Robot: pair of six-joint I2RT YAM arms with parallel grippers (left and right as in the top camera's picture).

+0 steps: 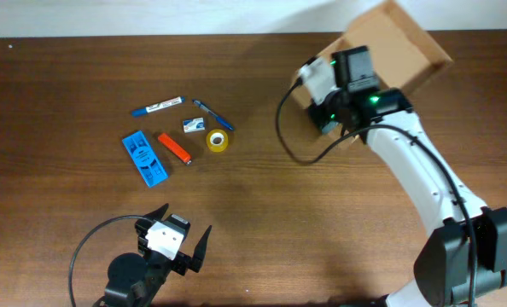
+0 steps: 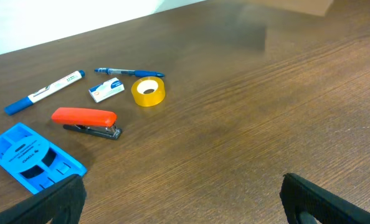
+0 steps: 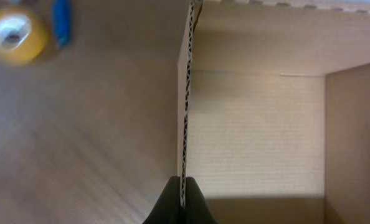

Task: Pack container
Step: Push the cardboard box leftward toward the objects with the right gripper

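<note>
The container (image 1: 399,43), a tan cardboard box, is held open in the air over the table's far right. In the right wrist view its thin left wall (image 3: 186,93) runs straight up from my right gripper (image 3: 182,186), which is shut on that wall's edge, one finger inside and one outside. The box's inside (image 3: 253,124) shows nothing in it. From overhead the right gripper (image 1: 320,109) sits at the box's near-left side. My left gripper (image 1: 186,218) hovers open near the front edge, and between its fingers (image 2: 182,205) there is only bare wood.
Stationery lies left of centre: a white marker (image 1: 158,107), blue pen (image 1: 212,113), small white-blue packet (image 1: 193,125), yellow tape roll (image 1: 218,140), orange stapler (image 1: 174,147) and blue plastic case (image 1: 144,158). A black cable (image 1: 281,128) loops beside the right wrist.
</note>
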